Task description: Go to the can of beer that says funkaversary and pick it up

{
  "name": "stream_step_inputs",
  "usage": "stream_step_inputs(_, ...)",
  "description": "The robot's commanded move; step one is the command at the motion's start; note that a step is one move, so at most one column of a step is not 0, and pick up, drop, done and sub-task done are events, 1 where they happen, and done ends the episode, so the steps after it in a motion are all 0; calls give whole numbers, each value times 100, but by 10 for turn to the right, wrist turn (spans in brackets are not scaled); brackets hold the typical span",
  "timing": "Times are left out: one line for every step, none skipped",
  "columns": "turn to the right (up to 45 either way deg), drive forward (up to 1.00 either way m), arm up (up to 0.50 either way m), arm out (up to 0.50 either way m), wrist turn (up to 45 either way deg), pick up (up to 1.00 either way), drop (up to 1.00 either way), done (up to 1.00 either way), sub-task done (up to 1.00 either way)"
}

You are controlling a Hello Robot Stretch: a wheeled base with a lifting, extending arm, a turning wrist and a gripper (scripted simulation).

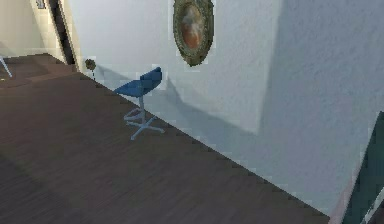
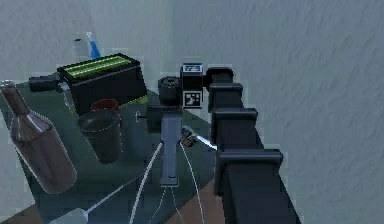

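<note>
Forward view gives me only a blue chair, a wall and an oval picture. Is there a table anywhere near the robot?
Observer: Yes. In the arm side view a dark green table stands against the wall.
Operator: Anything on it?
Observer: A brown bottle at that view's left, with a dark cup beside it.
Operator: And the tool?
Observer: The tool reaches out at the table, to the cup's right in the picture. I cannot tell whether it holds anything.
</note>
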Motion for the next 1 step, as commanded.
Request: stream_step_inputs(0,0,0,0,450,0,0,0,0)
